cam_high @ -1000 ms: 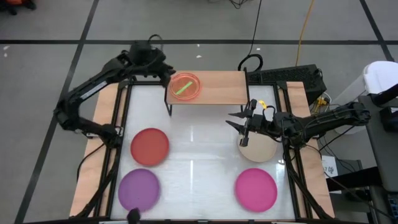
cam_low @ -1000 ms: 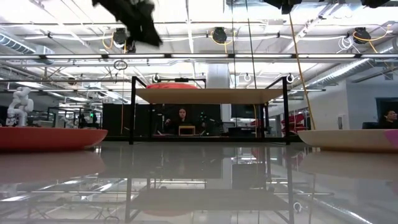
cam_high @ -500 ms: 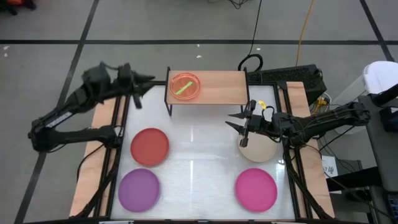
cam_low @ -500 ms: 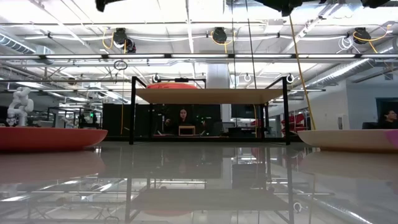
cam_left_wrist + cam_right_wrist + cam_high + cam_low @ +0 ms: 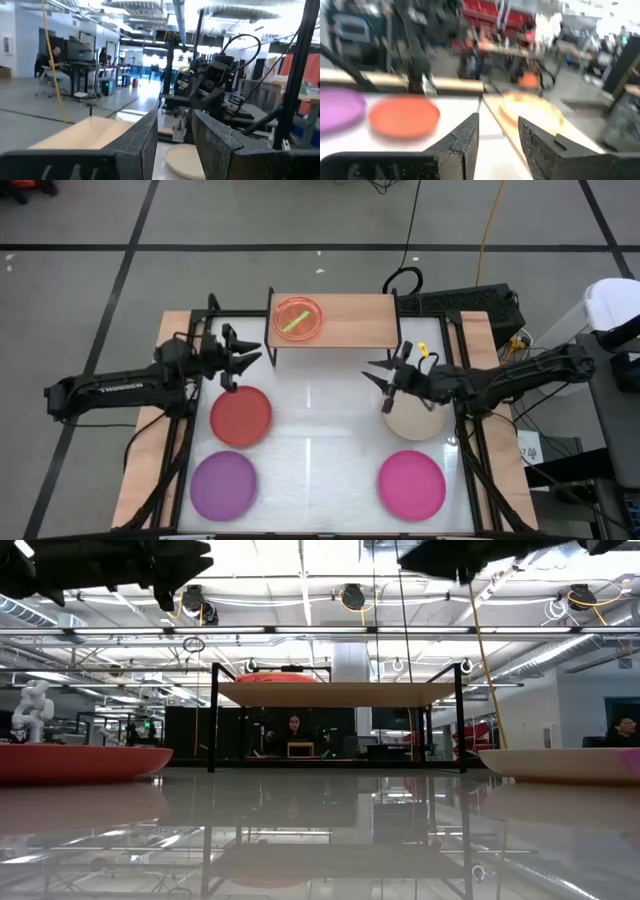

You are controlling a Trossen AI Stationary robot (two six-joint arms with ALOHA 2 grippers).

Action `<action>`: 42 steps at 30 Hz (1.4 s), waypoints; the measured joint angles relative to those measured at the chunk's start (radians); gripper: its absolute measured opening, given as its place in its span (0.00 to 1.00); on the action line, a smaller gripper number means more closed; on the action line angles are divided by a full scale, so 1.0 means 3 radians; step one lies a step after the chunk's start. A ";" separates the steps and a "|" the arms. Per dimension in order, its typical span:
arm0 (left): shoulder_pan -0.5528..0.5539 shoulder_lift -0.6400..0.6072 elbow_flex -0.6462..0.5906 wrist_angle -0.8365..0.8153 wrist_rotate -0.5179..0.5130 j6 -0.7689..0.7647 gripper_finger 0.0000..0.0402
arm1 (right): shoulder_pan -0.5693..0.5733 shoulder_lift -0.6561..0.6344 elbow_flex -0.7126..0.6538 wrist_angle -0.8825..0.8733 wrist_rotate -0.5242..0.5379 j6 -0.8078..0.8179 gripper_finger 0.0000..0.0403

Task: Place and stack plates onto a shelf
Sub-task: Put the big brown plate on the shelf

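The shelf (image 5: 340,321) stands at the table's far side and carries a translucent orange plate with a green stick in it (image 5: 296,319). On the table lie a red plate (image 5: 241,416), a purple plate (image 5: 223,484), a magenta plate (image 5: 411,484) and a beige plate (image 5: 418,421). My left gripper (image 5: 246,359) is open and hovers above the red plate's far edge, pointing toward the table's right. My right gripper (image 5: 383,381) is open above the beige plate's far-left edge, pointing toward the table's left. Both grippers are empty.
The shelf's black legs (image 5: 273,352) stand close to my left gripper. Black frame rails (image 5: 190,380) run along both table sides. Open tabletop (image 5: 320,420) lies between the red and beige plates. People (image 5: 292,730) sit in the room behind the shelf.
My left gripper has drawn back from the plate on the shelf toward the table's left, then swung toward the near edge. It now hovers over the red plate's far edge. The plates have not moved.
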 joint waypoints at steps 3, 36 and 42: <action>0.0016 0.0000 -0.0002 0.0024 -0.0029 0.0059 0.32 | -0.0095 0.0054 0.0064 -0.0386 0.0061 0.0248 0.29; 0.0010 0.0003 0.0000 -0.0360 -0.0061 -0.0115 0.32 | 0.0556 0.1298 0.0986 -0.3773 -0.1338 0.2454 0.29; 0.0009 0.0003 0.0000 -0.0367 -0.0062 -0.0114 0.32 | 0.0653 0.1284 0.0426 -0.3322 -0.1346 0.2966 0.29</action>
